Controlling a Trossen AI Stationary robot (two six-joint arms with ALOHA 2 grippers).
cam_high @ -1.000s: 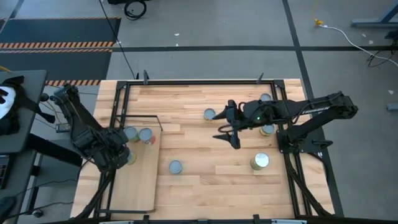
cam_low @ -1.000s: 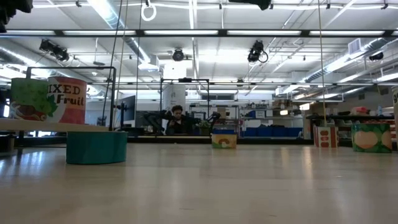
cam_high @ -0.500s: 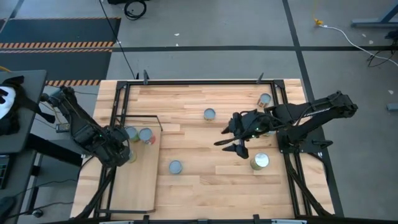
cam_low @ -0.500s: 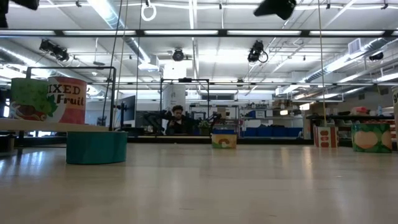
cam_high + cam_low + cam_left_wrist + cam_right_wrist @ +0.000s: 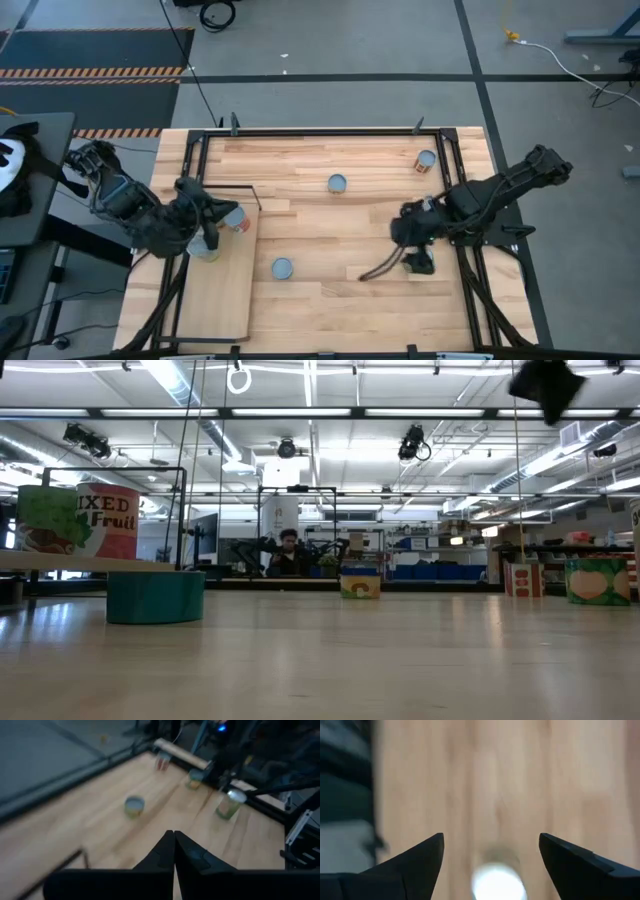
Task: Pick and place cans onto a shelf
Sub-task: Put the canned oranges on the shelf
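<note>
Cans were scattered over your table [image 5: 330,215], and your right gripper [image 5: 405,263] hung above one of them near the table's right side, its two dark fingers [image 5: 415,862] spread wide with nothing between them. In the right wrist view that can [image 5: 497,882] showed as a bright, blurred lid in the gap between the fingers, apart from both. From above it was mostly hidden under the right arm, with only part of it [image 5: 420,265] showing. Your left gripper [image 5: 212,232] sat over the shelf [image 5: 215,300], the pale board at the table's left side, with its fingers [image 5: 165,852] pressed together and empty. Just beside it on the shelf stood a can with a red label [image 5: 234,219], and a yellowish can [image 5: 203,250] lay partly under the left arm. On the bare planks, one can [image 5: 282,268] stood just off the shelf's right edge, another [image 5: 337,183] sat near the middle toward the far side, and a third [image 5: 426,160] was close to the far right corner. In the low view, the red can marked with fruit [image 5: 106,522] stood on the raised board [image 5: 60,561], and a teal-sided can [image 5: 155,596] stood on the table just beside it.
</note>
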